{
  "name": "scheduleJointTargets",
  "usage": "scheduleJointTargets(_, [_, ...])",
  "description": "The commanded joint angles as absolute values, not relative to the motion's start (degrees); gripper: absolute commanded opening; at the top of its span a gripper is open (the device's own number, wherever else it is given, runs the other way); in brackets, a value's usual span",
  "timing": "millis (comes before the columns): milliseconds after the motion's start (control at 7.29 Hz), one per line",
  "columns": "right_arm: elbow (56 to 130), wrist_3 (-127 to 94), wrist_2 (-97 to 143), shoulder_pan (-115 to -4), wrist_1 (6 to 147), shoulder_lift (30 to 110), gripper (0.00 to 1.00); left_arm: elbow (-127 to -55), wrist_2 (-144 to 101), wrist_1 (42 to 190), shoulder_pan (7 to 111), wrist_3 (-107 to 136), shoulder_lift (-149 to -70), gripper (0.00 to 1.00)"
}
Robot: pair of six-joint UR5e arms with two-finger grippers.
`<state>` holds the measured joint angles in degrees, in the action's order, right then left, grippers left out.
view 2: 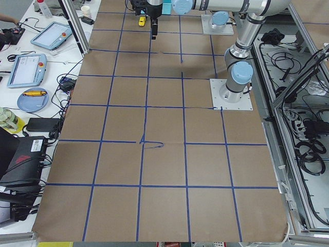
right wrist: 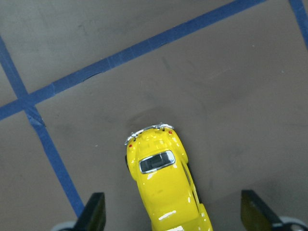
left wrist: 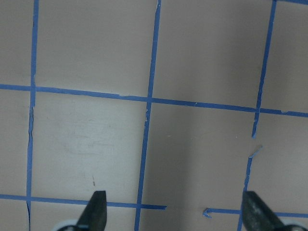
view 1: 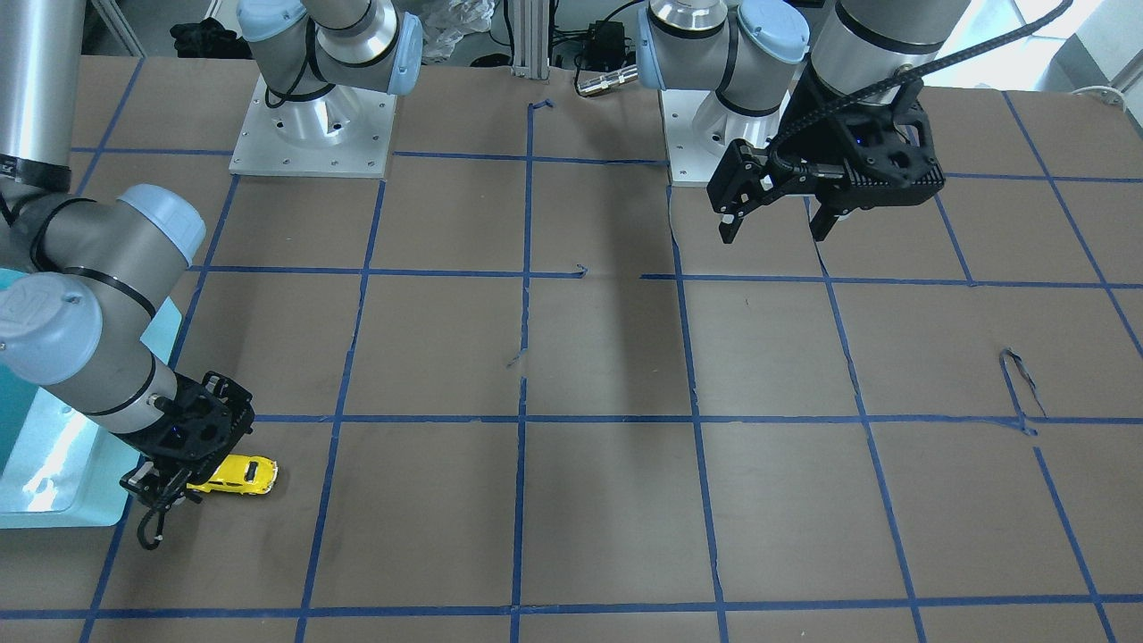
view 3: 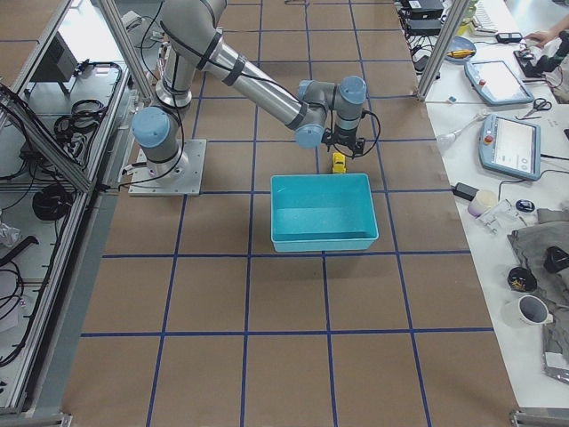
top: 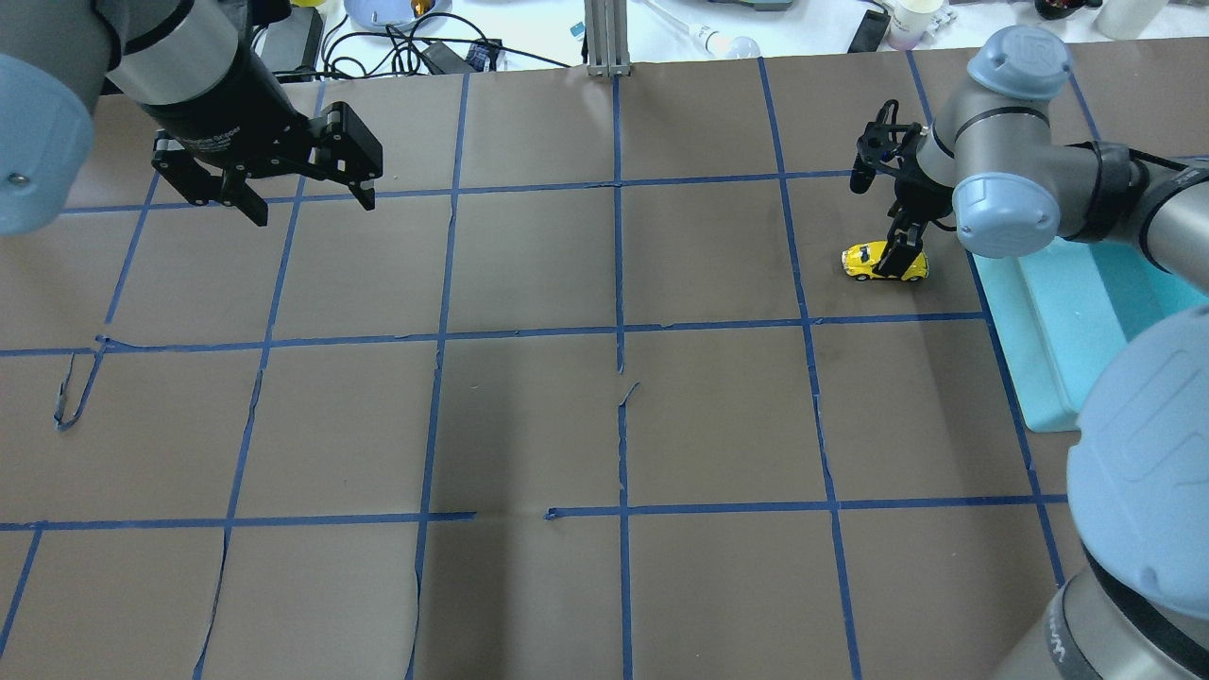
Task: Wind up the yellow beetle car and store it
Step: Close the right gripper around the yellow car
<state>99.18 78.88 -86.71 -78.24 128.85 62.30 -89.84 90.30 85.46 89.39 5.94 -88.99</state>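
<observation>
The yellow beetle car [right wrist: 163, 187] stands on its wheels on the brown table paper, beside the teal bin. It also shows in the overhead view [top: 861, 261] and in the front-facing view [view 1: 250, 471]. My right gripper [right wrist: 173, 214] is open and low over the car. Its fingers [right wrist: 94, 211] stand either side of the car's body without touching it. It also shows in the overhead view [top: 895, 253] and in the front-facing view [view 1: 170, 489]. My left gripper [top: 307, 200] is open and empty. It hangs above bare paper at the far side of the table [left wrist: 175, 208].
A teal bin [top: 1034, 331] stands right beside the car under my right arm, and also shows in the exterior right view [view 3: 320, 213]. Blue tape lines grid the brown paper [top: 619, 283]. Cables and tablets lie beyond the table's far edge.
</observation>
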Motion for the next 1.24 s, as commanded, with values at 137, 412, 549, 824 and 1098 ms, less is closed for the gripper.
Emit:
scheduleJointTargets(137, [99.1,79.4,-86.7,-78.2,128.9,59.7,1.0,-90.1,91.2,84.6,89.3,6.0,-88.9,1.0])
scheduleJointTargets(412, [98.7,80.2,-87.6,-78.2,128.8,59.6,0.09,-90.1,91.1,84.6,89.4,6.0,-88.9,1.0])
scheduleJointTargets(549, [98.0,83.0,-87.5,-78.2,128.0,59.7,0.0,-90.1,91.1,84.6,89.4,5.5,-88.9,1.0])
scheduleJointTargets(824, [97.7,83.3,-86.9,-78.2,127.0,60.8,0.0,-90.3,91.1,84.6,89.5,5.2,-88.6,1.0])
scheduleJointTargets(1098, [94.8,82.9,-82.8,-78.7,117.5,68.2,0.0,-90.5,91.4,84.6,89.5,5.2,-88.2,1.0])
